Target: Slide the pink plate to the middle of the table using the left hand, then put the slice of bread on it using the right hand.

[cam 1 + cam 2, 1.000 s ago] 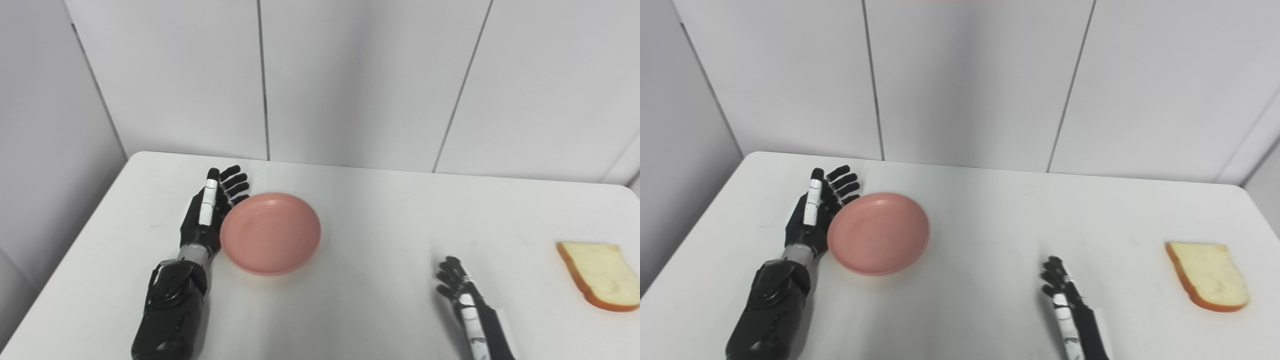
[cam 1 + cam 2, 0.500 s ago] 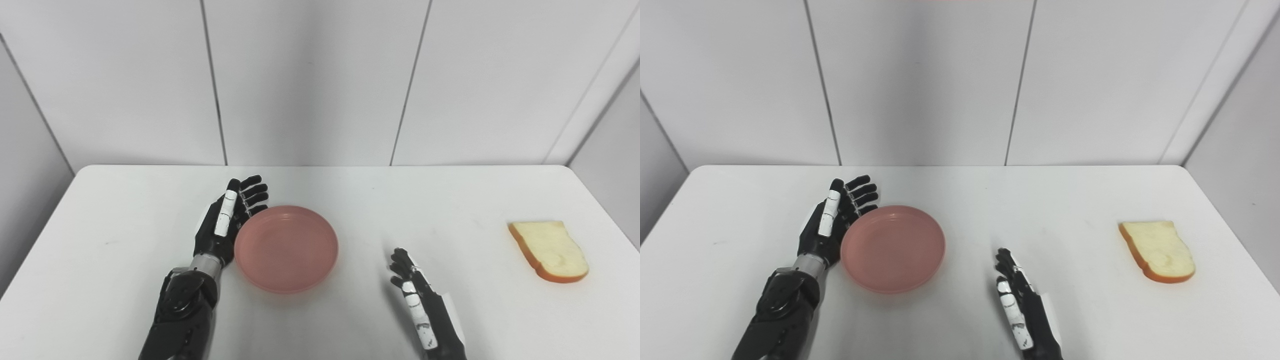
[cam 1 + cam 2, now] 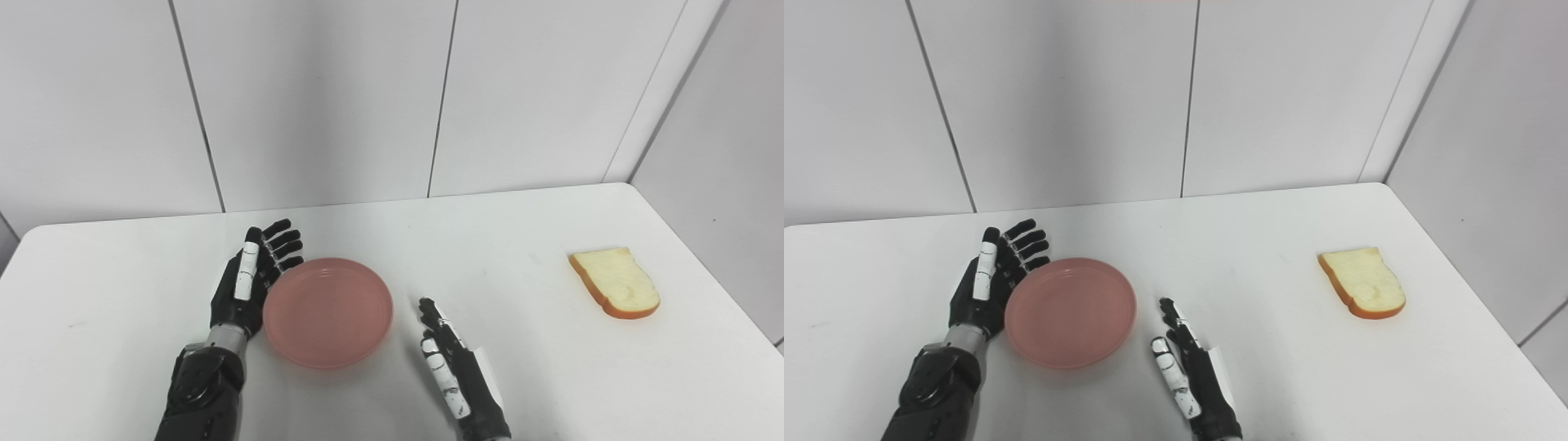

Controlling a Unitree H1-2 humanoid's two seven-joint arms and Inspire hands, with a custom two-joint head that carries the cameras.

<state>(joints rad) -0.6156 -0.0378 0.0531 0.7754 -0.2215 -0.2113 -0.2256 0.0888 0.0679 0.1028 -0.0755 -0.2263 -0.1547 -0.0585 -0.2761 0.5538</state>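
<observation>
**Plate near the middle, bread not yet touched**

The view has swung to the right over the last second, so most of the apparent shift is the camera's, not the objects'. Against the counter (image 3: 490, 245) itself, the pink plate (image 3: 328, 312) has moved clearly to the right, and the left hand (image 3: 251, 278) stays pressed flat against its left rim, fingers spread and straight, holding nothing. The plate lies flat, somewhat left of the counter's centre.

The right hand (image 3: 447, 358) has changed less. It was at about the same place on the counter before; it now stands on edge just right of the plate, fingers extended and apart, empty, not touching the rim as far as the views show.

The slice of bread (image 3: 614, 283) lies flat near the right edge of the counter, well apart from both hands.

By my reading, step 1 is close to done or in its last nudge. Step 2 has not begun: the right hand must travel across to the bread, and it currently sits on the plate side rather than heading there.
</observation>
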